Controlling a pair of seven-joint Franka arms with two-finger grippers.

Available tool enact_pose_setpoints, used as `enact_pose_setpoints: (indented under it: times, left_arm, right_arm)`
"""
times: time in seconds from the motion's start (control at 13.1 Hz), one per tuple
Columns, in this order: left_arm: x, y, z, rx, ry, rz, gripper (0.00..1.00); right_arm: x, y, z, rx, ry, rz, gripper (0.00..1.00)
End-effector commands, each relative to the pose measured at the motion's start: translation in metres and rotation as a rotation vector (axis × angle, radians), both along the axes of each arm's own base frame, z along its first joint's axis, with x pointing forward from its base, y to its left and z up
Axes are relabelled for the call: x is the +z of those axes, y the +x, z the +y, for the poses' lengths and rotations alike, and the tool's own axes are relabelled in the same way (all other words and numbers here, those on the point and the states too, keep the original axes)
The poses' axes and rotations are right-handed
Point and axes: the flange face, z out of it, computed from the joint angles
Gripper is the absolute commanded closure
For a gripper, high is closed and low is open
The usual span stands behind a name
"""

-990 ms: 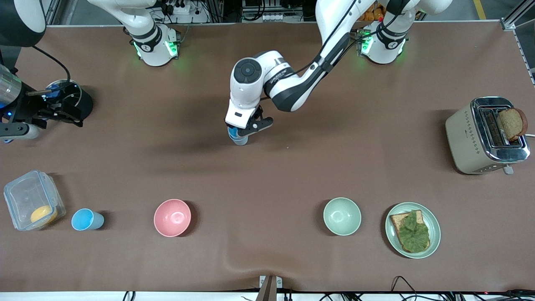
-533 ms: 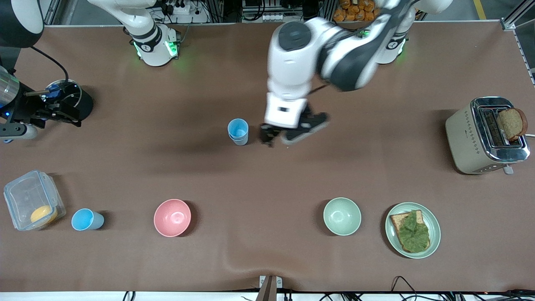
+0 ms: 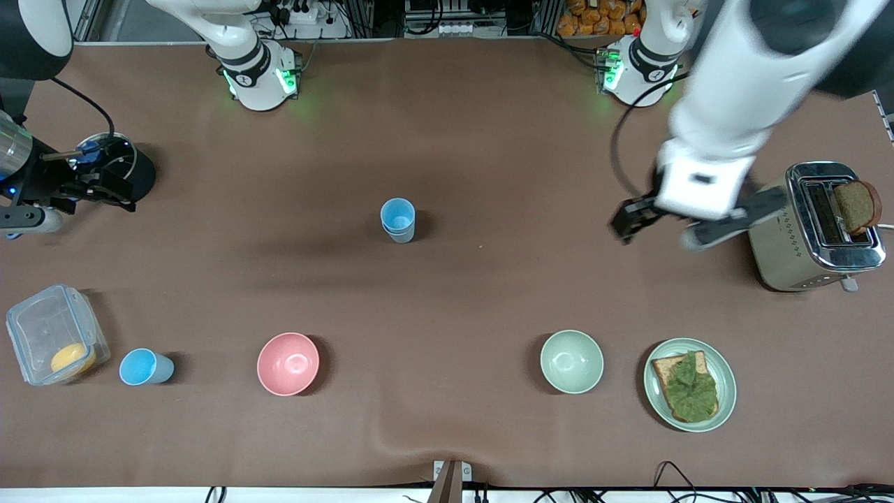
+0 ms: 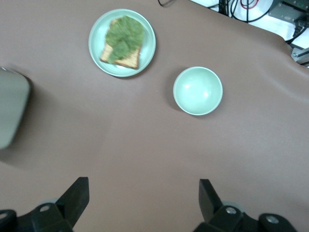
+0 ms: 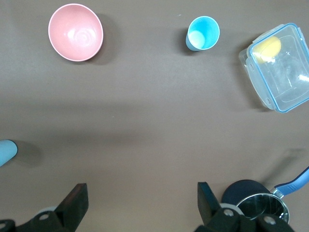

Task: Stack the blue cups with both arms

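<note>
Two blue cups (image 3: 397, 219) stand nested, one inside the other, at the middle of the table; their edge also shows in the right wrist view as a blue cup side (image 5: 7, 152). A single blue cup (image 3: 145, 367) (image 5: 203, 33) with a bright blue inside stands upright between the pink bowl and the clear box. My left gripper (image 3: 656, 232) (image 4: 143, 198) hangs open and empty over bare table beside the toaster. My right gripper (image 3: 105, 183) (image 5: 142, 198) waits open and empty at the right arm's end, next to a black pot.
A pink bowl (image 3: 288, 363) (image 5: 76, 32) and a pale green bowl (image 3: 571, 361) (image 4: 198, 90) sit near the front camera. A plate (image 3: 726, 377) (image 4: 96, 53) holds toast with greens. The toaster (image 3: 775, 230), a clear lidded box (image 3: 42, 328) and a black pot (image 3: 140, 175) flank the table.
My left gripper opened, let go of the cup now nested at the middle, lifted and swung toward the toaster. The right arm has not moved.
</note>
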Motion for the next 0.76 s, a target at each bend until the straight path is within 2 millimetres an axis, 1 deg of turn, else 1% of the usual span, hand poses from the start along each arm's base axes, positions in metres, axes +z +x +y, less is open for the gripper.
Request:
enact_pose_setpoints:
  times: [0.0, 0.08, 0.23, 0.38, 0.46, 0.53, 0.61, 0.69]
  left_arm:
    - [0.017, -0.005, 0.062, -0.069, -0.033, 0.033, 0.00]
    - [0.019, -0.007, 0.079, -0.114, -0.022, 0.059, 0.00]
    - [0.025, -0.004, 0.123, -0.207, -0.013, 0.067, 0.00]
    - [0.034, -0.009, 0.155, -0.242, -0.018, 0.071, 0.00]
    - [0.035, -0.016, 0.162, -0.252, -0.018, 0.085, 0.00]
    - [0.028, -0.024, 0.167, -0.251, -0.018, 0.107, 0.00]
    - [0.032, -0.035, 0.166, -0.257, -0.017, 0.101, 0.00]
    - [0.032, -0.039, 0.168, -0.255, -0.016, 0.097, 0.00]
  right_arm:
    - [0.004, 0.001, -0.001, -0.006, -0.007, 0.007, 0.00]
    - [0.003, 0.001, -0.001, -0.006, -0.006, 0.009, 0.00]
    - [0.002, 0.001, -0.001, -0.005, -0.006, 0.010, 0.00]
    - [0.002, 0.001, -0.001, -0.005, -0.006, 0.010, 0.00]
    - [0.001, 0.001, -0.001, -0.005, -0.006, 0.010, 0.00]
    - [0.001, 0.001, -0.001, -0.005, -0.006, 0.012, 0.00]
    - [-0.001, 0.001, -0.001, -0.005, -0.006, 0.015, 0.00]
    - [-0.001, 0.001, -0.001, -0.005, -0.006, 0.013, 0.00]
